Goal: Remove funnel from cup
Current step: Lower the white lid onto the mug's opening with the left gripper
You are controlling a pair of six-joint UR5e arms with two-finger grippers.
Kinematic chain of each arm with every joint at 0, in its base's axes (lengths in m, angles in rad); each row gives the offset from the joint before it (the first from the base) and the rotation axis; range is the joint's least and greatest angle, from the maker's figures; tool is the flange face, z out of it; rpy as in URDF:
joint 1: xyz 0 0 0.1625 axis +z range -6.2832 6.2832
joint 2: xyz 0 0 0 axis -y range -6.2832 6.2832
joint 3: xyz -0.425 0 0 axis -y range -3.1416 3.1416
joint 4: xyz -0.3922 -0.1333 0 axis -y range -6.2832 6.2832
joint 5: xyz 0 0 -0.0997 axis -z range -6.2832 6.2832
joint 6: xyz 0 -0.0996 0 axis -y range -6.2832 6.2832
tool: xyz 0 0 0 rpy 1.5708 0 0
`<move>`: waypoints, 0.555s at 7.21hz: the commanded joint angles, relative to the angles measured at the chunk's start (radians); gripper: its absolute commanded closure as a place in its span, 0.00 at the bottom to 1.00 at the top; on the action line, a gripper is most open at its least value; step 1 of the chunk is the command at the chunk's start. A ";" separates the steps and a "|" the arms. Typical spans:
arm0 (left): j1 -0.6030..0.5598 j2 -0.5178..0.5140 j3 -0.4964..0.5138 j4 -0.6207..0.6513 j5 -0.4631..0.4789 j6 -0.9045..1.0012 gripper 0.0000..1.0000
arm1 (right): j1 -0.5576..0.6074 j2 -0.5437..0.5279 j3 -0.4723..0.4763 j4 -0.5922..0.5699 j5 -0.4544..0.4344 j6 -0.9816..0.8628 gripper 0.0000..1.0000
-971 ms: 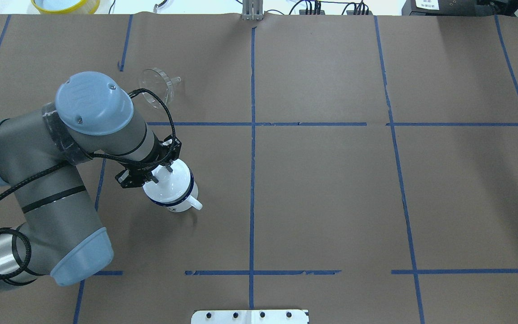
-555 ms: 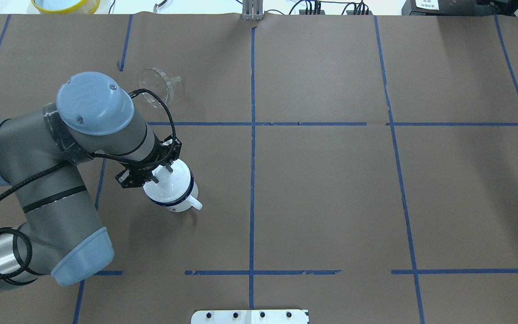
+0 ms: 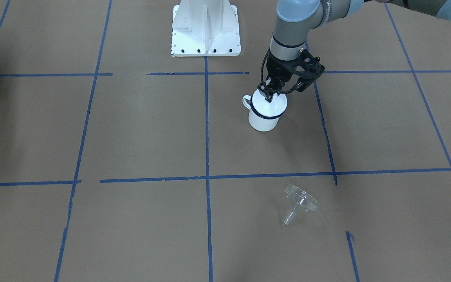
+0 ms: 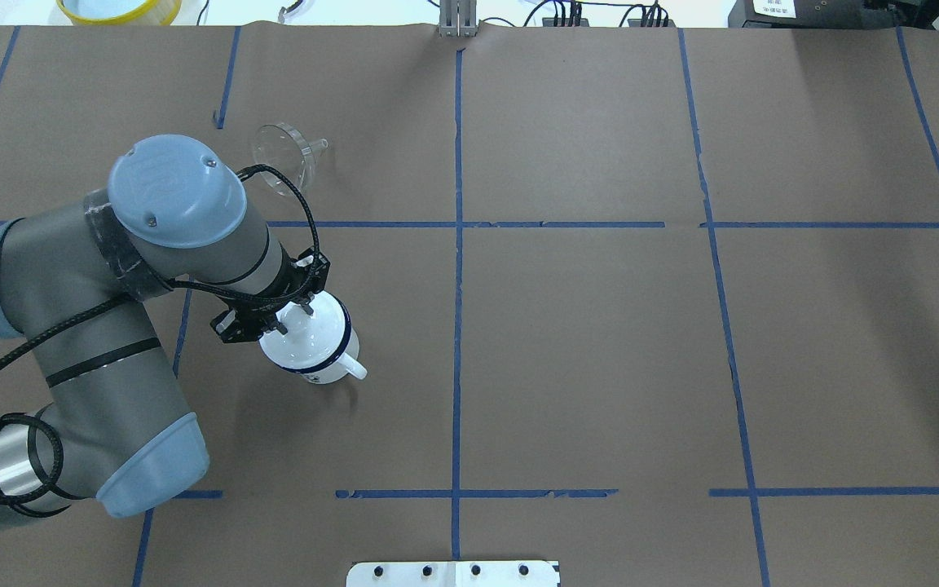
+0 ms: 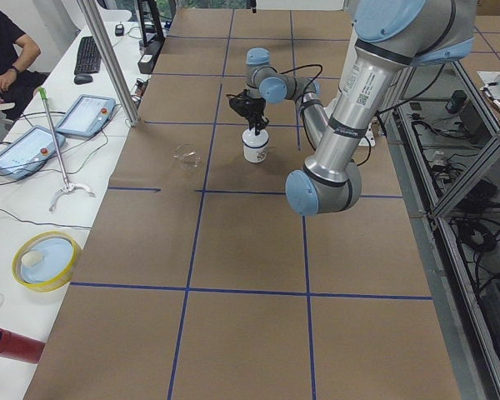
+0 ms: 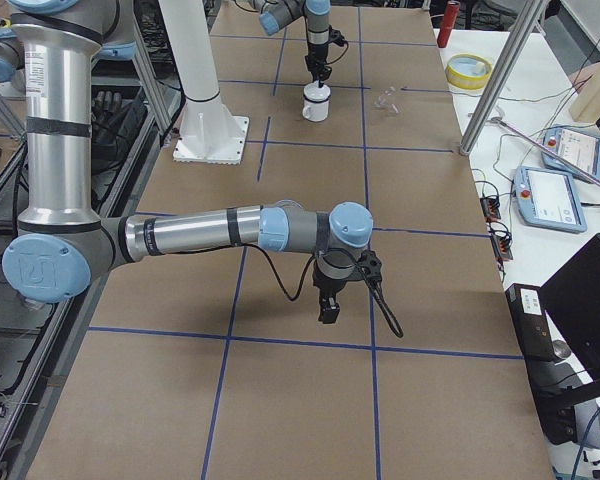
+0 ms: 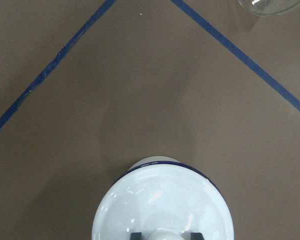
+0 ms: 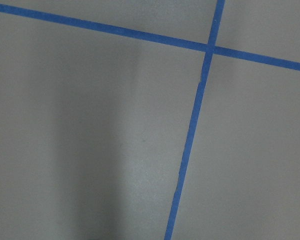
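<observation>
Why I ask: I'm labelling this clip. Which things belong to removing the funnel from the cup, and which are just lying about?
Job: funnel, on its side on the table; cup; left claw, gripping the lid by its knob.
Lying about: yellow-rimmed dish and red tube beyond the table's edge.

My overhead camera sits behind me, above my shoulders, looking forward and down on the table (image 4: pixel 600 367); in it the cup (image 4: pixel 310 346) stands left of centre. The front-facing camera looks steeply down from across the cup, toward my base (image 3: pixel 206 31), so sides flip. The two side cameras look along the table from its ends, the right one far from the cup. All four share the cup and the funnel (image 4: pixel 282 159). My left wrist camera looks straight down from close above the cup. My right wrist camera, well apart from the cup, sees only blue tape (image 8: pixel 190 140) on the table, close up.
</observation>
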 commanded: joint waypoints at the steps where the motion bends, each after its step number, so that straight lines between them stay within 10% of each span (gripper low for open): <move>1: 0.008 -0.001 -0.002 0.003 0.000 -0.001 0.00 | 0.000 0.000 0.000 0.000 0.000 0.001 0.00; 4: -0.010 0.008 -0.040 0.007 0.002 0.161 0.00 | 0.000 0.000 0.000 0.000 0.000 0.001 0.00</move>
